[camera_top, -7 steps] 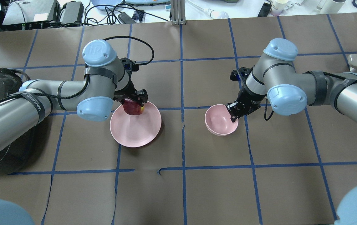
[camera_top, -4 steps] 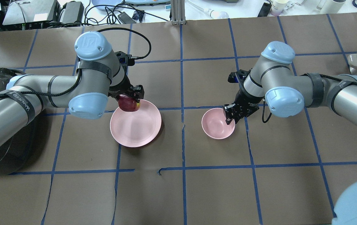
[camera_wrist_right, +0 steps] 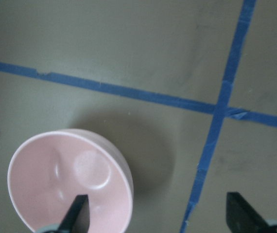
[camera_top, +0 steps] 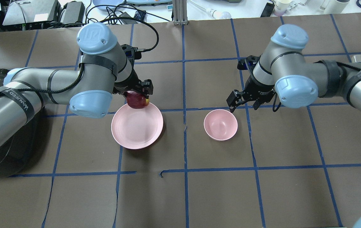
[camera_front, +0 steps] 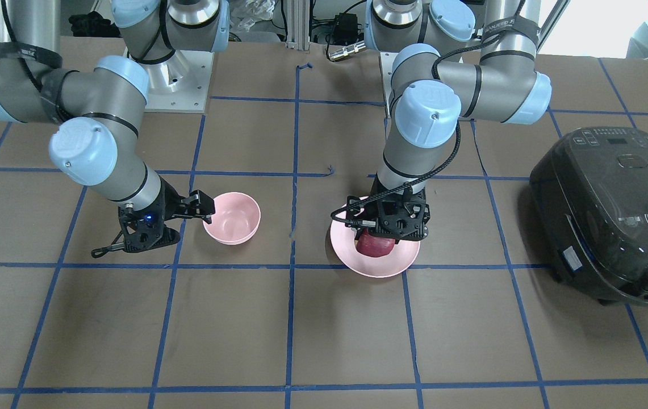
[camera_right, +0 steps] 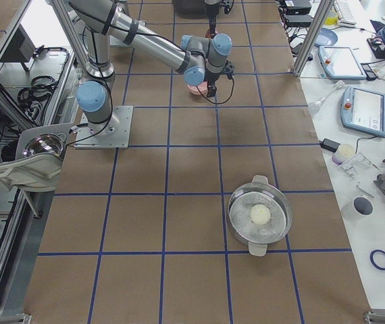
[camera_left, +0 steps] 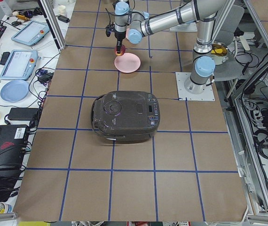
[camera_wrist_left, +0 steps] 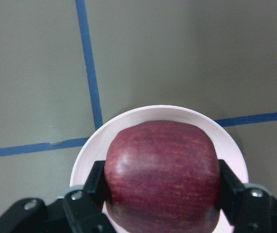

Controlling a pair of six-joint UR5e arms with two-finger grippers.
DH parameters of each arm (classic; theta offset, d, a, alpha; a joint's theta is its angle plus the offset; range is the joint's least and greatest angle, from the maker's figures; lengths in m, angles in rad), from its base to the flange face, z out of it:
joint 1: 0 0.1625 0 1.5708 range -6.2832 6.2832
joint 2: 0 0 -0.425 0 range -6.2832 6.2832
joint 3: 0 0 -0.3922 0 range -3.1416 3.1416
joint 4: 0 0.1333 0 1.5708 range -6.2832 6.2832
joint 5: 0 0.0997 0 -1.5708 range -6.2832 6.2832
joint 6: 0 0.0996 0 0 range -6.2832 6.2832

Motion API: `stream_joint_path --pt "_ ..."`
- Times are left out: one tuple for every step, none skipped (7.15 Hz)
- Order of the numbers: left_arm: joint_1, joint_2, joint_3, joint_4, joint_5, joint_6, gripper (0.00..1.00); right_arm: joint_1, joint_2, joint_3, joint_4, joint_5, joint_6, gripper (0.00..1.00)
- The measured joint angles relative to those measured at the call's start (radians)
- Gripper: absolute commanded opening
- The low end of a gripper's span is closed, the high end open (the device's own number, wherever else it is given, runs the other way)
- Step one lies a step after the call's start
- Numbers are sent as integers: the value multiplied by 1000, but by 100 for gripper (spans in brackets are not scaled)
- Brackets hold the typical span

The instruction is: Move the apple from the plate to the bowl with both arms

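My left gripper is shut on the dark red apple and holds it above the far rim of the wide pink plate. The left wrist view shows the apple clamped between both fingers over the plate. The small pink bowl stands empty to the right of the plate. My right gripper is open and empty, just to the right of the bowl and higher than its rim. The right wrist view shows the bowl below the spread fingertips.
A dark rice cooker sits on the table on my left side. A glass-lidded pot stands far out on my right side. Cables and devices lie past the table's far edge. Blue tape lines grid the brown tabletop.
My right gripper slid the bowl a little left, then let go of its rim, opened and drew back. My left gripper carried the apple toward the plate's far edge.
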Motion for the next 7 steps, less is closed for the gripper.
stream_joint_path --pt "-35 -11 40 -20 -17 -69 17 -13 -18 -73 88 -26 2 100" --pt "-78 -22 73 -40 -45 -146 18 -42 -27 -160 190 -46 3 100" --pt "-132 -33 90 -33 -81 -220 18 -76 -34 -250 296 -58 3 100" --pt "-195 -49 98 9 -118 -301 18 -100 -40 -333 387 -80 3 100" --pt "-254 -70 100 70 -142 -382 18 -113 -43 -391 435 -109 2 100" --pt "-306 -95 101 123 -159 -457 18 -119 -45 -415 452 -121 2 100" --pt "-348 -119 101 152 -166 -518 18 -120 -46 -423 459 -124 3 100"
